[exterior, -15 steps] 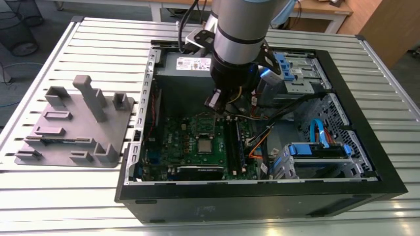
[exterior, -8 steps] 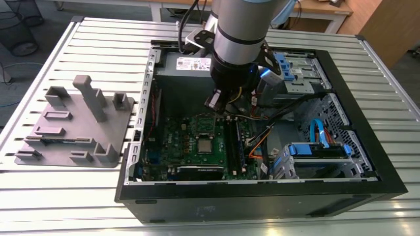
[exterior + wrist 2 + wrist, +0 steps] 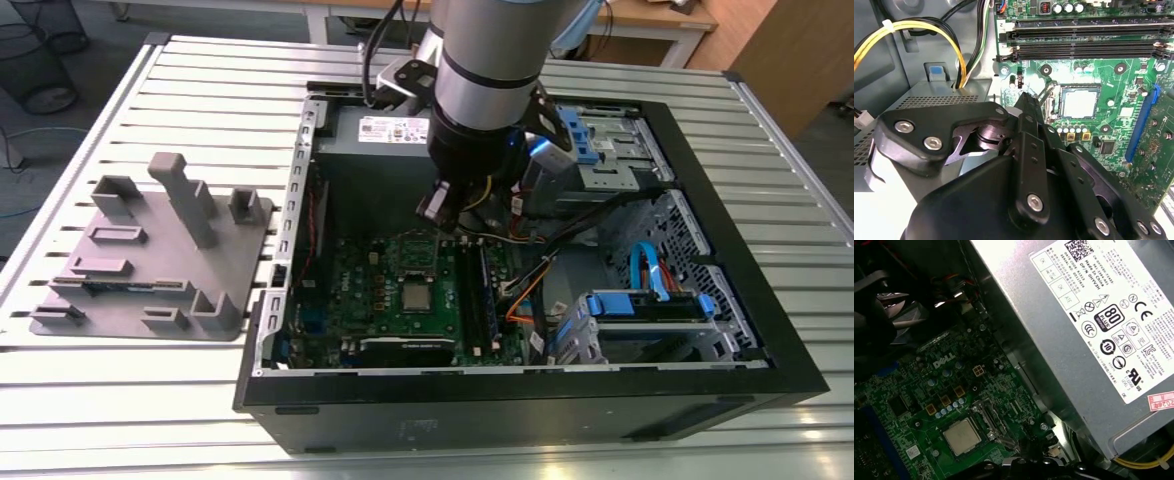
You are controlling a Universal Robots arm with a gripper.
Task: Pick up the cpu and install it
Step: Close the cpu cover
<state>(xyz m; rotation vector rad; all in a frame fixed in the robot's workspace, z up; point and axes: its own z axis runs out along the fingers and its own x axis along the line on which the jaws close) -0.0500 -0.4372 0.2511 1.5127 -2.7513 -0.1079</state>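
1. Cpu (image 3: 1080,102), a small flat square chip with a pale silvery metal top, lies level inside the dark rectangular socket frame with a metal rim (image 3: 1079,86). The frame sits on the green circuit board (image 3: 1119,80).
2. Judging by that, the picking and placing look done and the work is at the seating stage. I cannot tell whether the chip is locked down.
3. The black linkage gripper (image 3: 1025,97) hangs over the board just beside the socket, apart from the chip, on the side toward the grey metal power supply box (image 3: 1064,340). Its fingers look drawn together to one narrow tip, with nothing between them.
4. Any further move here calls for a slow, straight approach. A thin metal lever (image 3: 1044,96) and small upright parts stand close around the frame, and a sideways nudge could shift the chip.
5. Containers:
   - The black open computer case (image 3: 534,405) holds the board, the power supply, cable bundles and blue-tabbed drive cages.
   - The large grey plastic tray with upright posts (image 3: 230,240) rests on the slatted metal table (image 3: 134,400), at the exterior view's left of the case. A thin greenish strip lies in one of its slots, and I cannot tell what it is.
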